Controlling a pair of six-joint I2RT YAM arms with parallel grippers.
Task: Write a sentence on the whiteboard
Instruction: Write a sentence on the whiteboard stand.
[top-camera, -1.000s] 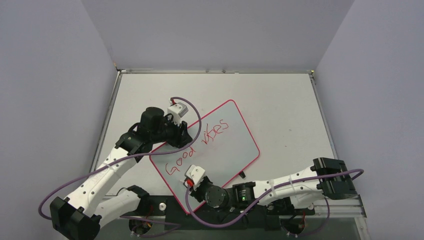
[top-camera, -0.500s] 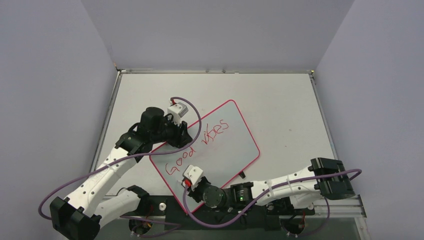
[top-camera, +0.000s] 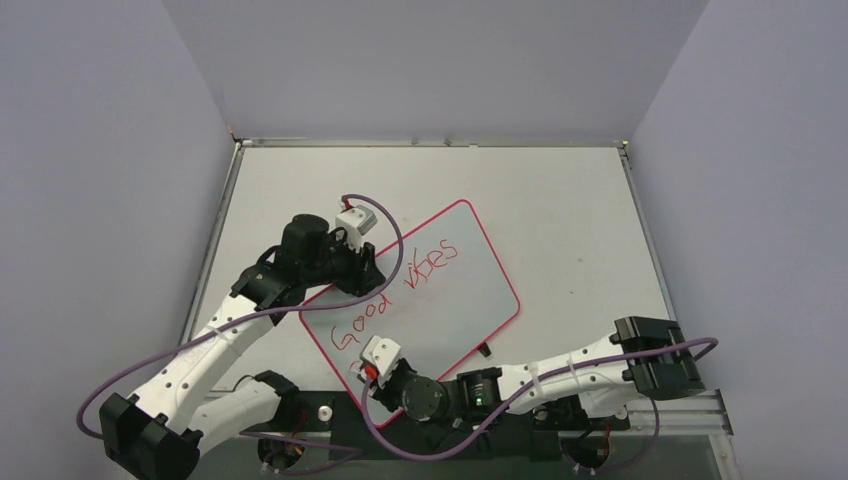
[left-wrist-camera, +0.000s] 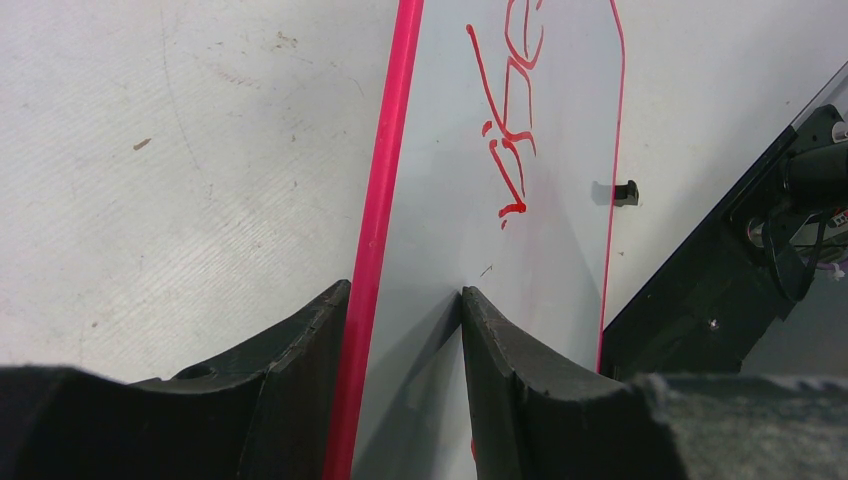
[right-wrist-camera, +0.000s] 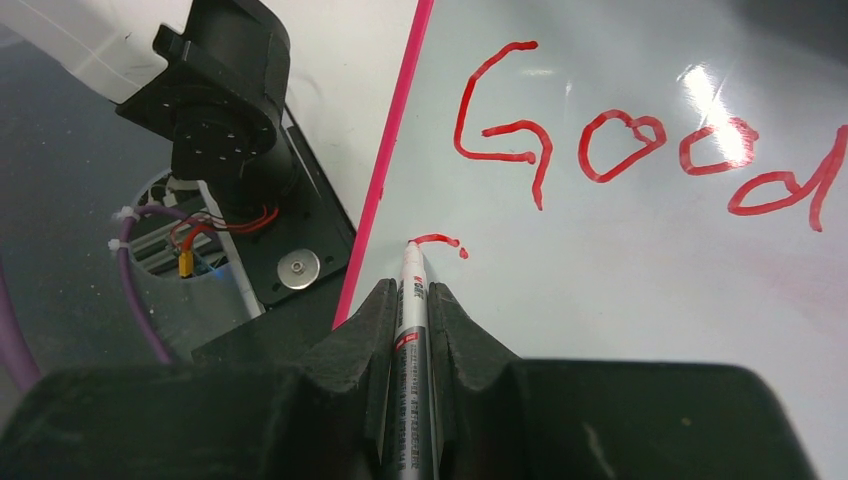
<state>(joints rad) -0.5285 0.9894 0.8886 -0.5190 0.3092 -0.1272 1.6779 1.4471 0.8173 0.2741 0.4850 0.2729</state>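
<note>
1. The right gripper (right-wrist-camera: 410, 292) has its fingers closed tight on a marker (right-wrist-camera: 411, 335), gripping the barrel. The pen points left and a little down, with its tip touching the whiteboard (top-camera: 470, 290).
2. The print on the marker's barrel, by a small red band, is too small to read.
3. At the tip there is a short red curl with a dot beside it (right-wrist-camera: 437, 239), near the board's pink frame and just under the "G".
4. The sentence (top-camera: 362, 325) is in red handwriting on the whiteboard. "Good" (right-wrist-camera: 505, 130) reads plainly from the right wrist, and "vibes" (left-wrist-camera: 510, 130) follows it further along the same line.
5. The left gripper (left-wrist-camera: 403, 318) has its fingers partly apart. They straddle the board's pink frame, one over the table and one over the white face. I cannot tell whether they press on it.
6. The whiteboard is raised, tilted and askew over the near left part of the table (top-camera: 560, 210), with one corner over the near edge by the arm bases. A small black clip (left-wrist-camera: 625, 192) juts from its long edge.
7. The tabletop is pale grey and scuffed, with faint marks and a metal rim along the far side.
8. Plain lilac-grey walls (top-camera: 430, 60) close in three sides. Purple cables (top-camera: 398, 245) loop over both arms.
</note>
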